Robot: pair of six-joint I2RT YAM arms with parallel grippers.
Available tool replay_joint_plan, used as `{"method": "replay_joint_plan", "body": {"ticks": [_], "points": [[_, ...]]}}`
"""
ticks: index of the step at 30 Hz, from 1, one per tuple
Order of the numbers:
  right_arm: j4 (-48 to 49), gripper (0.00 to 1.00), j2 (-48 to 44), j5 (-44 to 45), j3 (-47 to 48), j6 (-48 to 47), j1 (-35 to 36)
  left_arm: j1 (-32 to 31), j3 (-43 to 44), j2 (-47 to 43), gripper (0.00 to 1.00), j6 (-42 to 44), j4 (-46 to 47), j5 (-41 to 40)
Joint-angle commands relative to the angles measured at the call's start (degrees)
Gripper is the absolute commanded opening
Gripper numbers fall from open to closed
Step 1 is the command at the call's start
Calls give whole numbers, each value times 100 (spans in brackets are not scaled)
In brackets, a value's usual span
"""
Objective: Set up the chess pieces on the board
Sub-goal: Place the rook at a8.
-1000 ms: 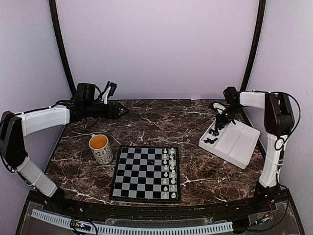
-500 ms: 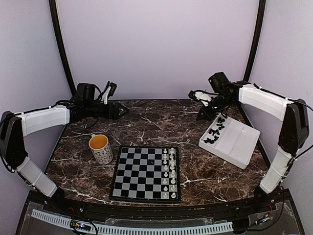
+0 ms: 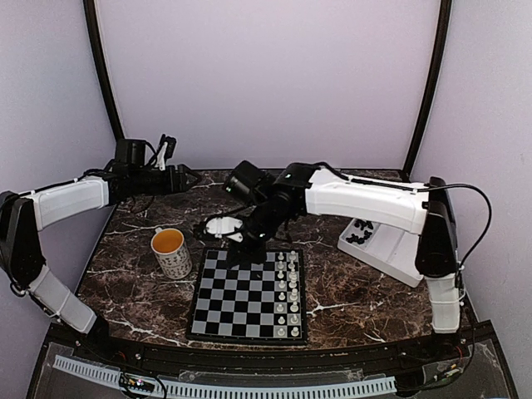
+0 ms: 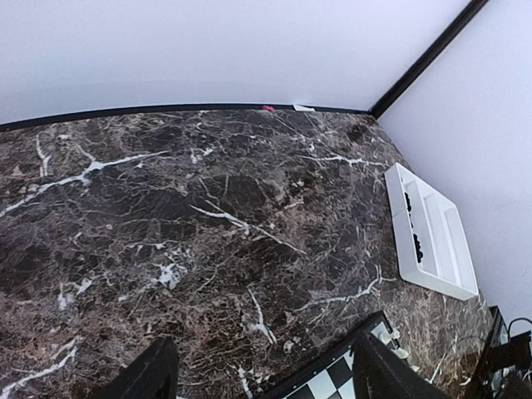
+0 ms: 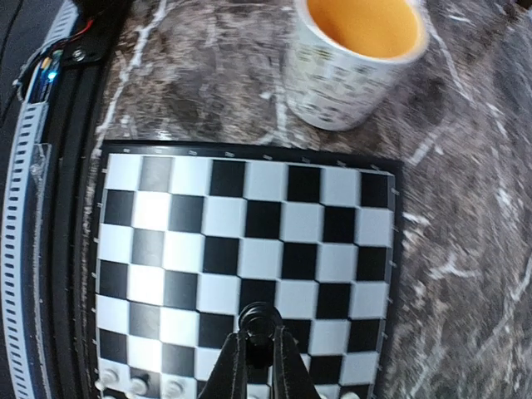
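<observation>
Nearest us, at 6 o'clock on the table [image 3: 349, 291], lies the board [image 3: 237, 299], with 2 files of white pieces [image 3: 287, 291] standing along its 3 o'clock side. The right gripper [image 5: 259, 332] hangs over the board's far edge, its fingers [image 5: 229, 366] pinching 1 black piece [image 5: 258, 320] by the head above the checks. The piece touches no square. At 10 o'clock from the board, just beside its corner, a mug [image 3: 172, 252] stands upright, orange inside. At 2 o'clock from the board, well apart, sits the white tray [image 3: 416, 249], and the rest of the black chess pieces [image 3: 359, 236] lie in its compartment nearest the board. Farthest, at 10 o'clock, the left gripper [image 3: 189, 177] hovers above bare marble, its fingers [image 4: 154, 374] spread wide with nothing between them.
</observation>
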Motion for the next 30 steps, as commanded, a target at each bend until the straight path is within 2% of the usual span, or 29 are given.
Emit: {"method": "replay_joint_plan", "body": {"ticks": [1,7,17,30], "points": [[-301,0,652,-40,479,12,670,278,-105,-405,74,-460,60,317],[-390,0,1397,268,1308,-44,1282,367,-251,-743,74,-443,95,377],[-459,0,2066,94,2017,-75,1439,516,-284,-979,74,-486,93,356],[-334,0,2351,214,2187,-31,1608,651,-299,-1096,74,-571,82,322]]}}
